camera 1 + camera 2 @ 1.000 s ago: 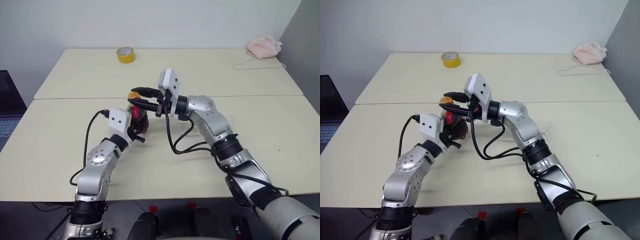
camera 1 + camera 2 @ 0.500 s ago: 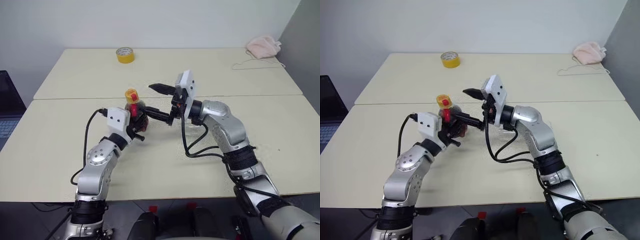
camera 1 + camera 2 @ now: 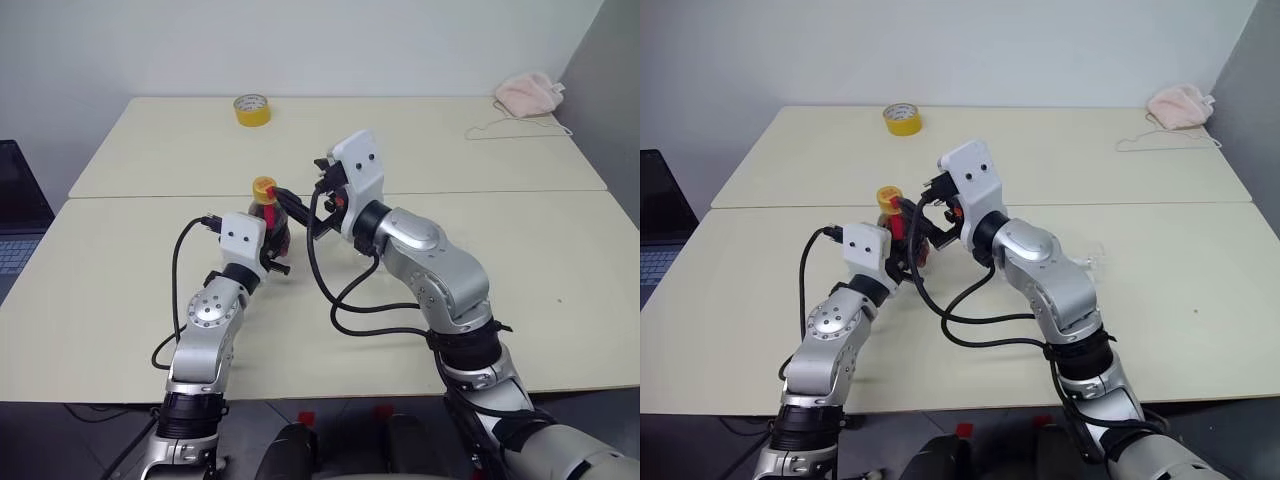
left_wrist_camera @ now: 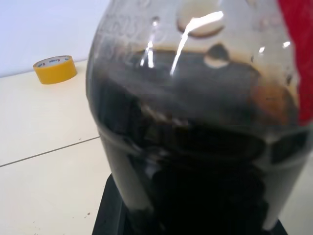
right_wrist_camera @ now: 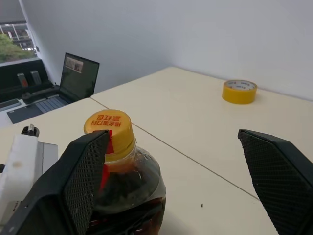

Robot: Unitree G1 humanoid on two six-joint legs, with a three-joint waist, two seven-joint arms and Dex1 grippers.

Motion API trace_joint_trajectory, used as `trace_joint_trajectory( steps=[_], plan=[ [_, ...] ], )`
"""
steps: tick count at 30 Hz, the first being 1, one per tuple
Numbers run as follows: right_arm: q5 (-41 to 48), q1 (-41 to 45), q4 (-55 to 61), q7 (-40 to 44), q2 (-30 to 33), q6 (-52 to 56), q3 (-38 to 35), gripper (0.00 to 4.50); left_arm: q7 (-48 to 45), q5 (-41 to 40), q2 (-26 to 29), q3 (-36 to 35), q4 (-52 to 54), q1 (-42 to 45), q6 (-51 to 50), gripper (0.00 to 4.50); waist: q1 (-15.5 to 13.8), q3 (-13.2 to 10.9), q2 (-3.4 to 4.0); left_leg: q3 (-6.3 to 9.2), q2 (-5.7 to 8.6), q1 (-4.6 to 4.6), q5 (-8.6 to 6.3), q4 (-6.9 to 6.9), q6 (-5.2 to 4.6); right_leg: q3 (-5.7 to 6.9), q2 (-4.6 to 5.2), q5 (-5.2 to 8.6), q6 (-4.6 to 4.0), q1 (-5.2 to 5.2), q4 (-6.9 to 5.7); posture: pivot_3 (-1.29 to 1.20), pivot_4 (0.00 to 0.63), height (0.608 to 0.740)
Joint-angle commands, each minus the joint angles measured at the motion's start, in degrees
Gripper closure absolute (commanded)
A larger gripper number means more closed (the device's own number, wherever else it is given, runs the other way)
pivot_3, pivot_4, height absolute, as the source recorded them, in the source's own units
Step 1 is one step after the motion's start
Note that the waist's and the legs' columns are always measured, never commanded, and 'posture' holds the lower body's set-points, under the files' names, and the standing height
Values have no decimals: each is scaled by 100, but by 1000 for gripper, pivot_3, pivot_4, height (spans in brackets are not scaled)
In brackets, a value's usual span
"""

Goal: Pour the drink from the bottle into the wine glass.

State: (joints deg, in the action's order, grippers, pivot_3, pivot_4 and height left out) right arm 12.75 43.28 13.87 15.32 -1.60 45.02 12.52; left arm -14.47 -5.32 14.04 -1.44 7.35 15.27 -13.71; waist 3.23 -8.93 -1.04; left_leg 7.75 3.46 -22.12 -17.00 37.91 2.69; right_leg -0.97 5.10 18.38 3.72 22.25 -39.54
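The bottle, clear with a yellow-orange cap and a red strip at the neck, stands upright above the near table, half full of the dark drink. My left gripper is shut on its rounded body from the near side. My right gripper is open wide just right of the bottle and level with its neck, one finger beside the cap and touching nothing. The wine glass is almost wholly hidden behind my right arm; a clear sliver shows past the forearm.
A yellow tape roll sits on the far table. At its far right corner lie a pink cloth and a thin white cord. An open laptop stands off the table's left side. A seam divides the two tables.
My right gripper, shut around the cap a second ago, has opened and come off it. Its wrist has swung round beside the bottle. The cap stays on, and the bottle now stands straighter.
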Motion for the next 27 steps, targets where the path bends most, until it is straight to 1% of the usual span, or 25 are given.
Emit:
trace_joint_trajectory(
  steps=[1, 5, 10, 14, 27],
  plan=[
    [147, 216, 388, -94, -231, 206, -9, 0, 31, 65, -32, 31, 132, 169, 255, 3600, 1, 0, 0, 1, -2, 0, 0, -1, 0, 0, -1, 0, 0, 0, 0, 0, 150, 740],
    [180, 272, 394, -81, -302, 348, -7, 0, 41, 106, -52, 34, 104, 170, 282, 3600, 3, 0, 0, 1, -2, 0, 0, -1, 0, 1, -1, 0, 0, 0, 0, 0, 150, 740],
    [498, 267, 500, 335, -221, 486, 135, 0, 73, 132, -102, 28, 54, 159, 305, 3600, 4, 0, 0, 1, -1, 0, 0, -1, 0, 1, -1, 0, 0, 0, 0, 0, 150, 740],
    [302, 261, 213, 274, -180, 282, 295, 0, 50, 157, -110, 51, 13, 161, 352, 3600, 4, 0, 0, 1, -2, 0, 0, -2, 0, 1, -2, 0, 0, 1, -1, 0, 150, 740],
    [-32, 404, -314, 70, -252, -118, 281, 0, 34, 165, -111, 79, -54, 165, 426, 3600, 4, 0, 0, 1, -2, 0, 0, -2, 0, 1, -2, 0, 0, 1, 0, 0, 150, 740]
  ],
)
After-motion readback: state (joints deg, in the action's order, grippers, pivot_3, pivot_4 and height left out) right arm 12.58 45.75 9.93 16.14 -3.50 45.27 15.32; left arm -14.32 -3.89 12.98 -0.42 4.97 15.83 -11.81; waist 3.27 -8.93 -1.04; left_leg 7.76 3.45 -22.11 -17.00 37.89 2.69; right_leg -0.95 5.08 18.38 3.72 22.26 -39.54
